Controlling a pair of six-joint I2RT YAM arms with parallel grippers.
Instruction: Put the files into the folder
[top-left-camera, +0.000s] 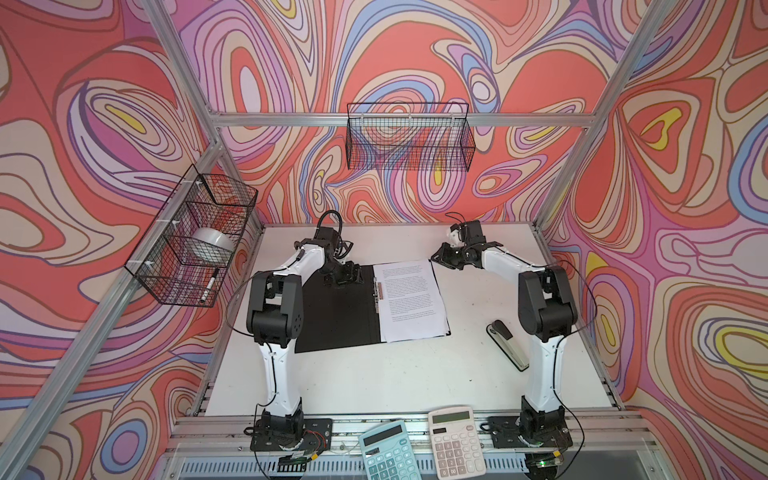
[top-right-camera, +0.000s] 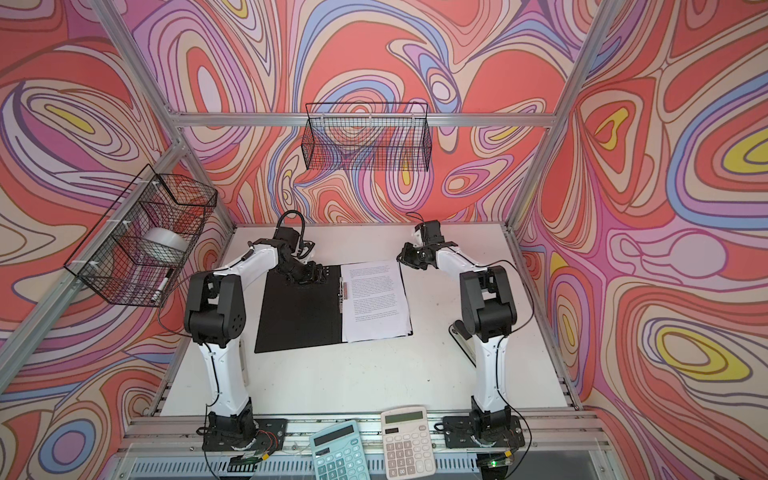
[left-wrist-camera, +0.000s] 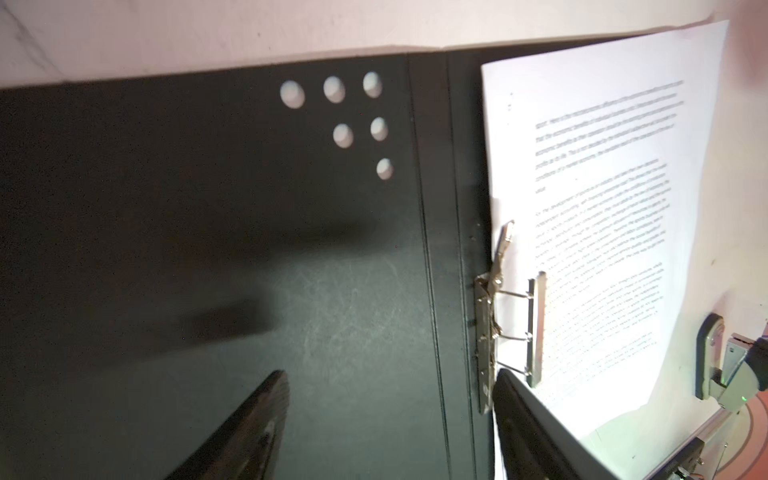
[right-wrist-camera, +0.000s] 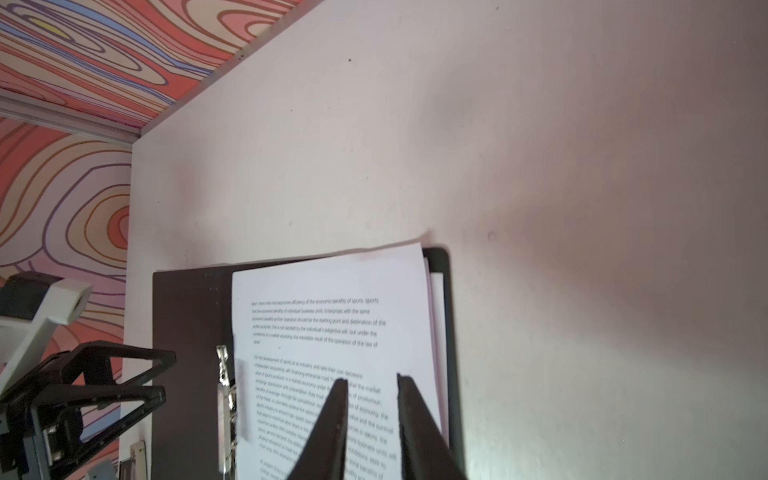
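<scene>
The folder (top-left-camera: 336, 320) (top-right-camera: 299, 320) lies open on the white table, black inside facing up. The files (top-left-camera: 411, 299) (top-right-camera: 376, 297), white sheets of small print, rest on its right half. The metal spine clip (left-wrist-camera: 536, 324) has its bar lying on the sheets' inner edge and its lever raised. My left gripper (top-left-camera: 351, 274) (left-wrist-camera: 390, 374) hovers open over the far end of the left half, near the spine, holding nothing. My right gripper (top-left-camera: 440, 257) (right-wrist-camera: 370, 378) hangs above the folder's far right corner, its fingers a little apart with nothing between them.
A stapler (top-left-camera: 507, 345) lies at the right, by the right arm. Two calculators (top-left-camera: 384, 453) (top-left-camera: 456, 440) sit on the front rail. A wire basket (top-left-camera: 409, 137) hangs on the back wall, and another (top-left-camera: 195, 237) on the left holds a tape roll and a marker.
</scene>
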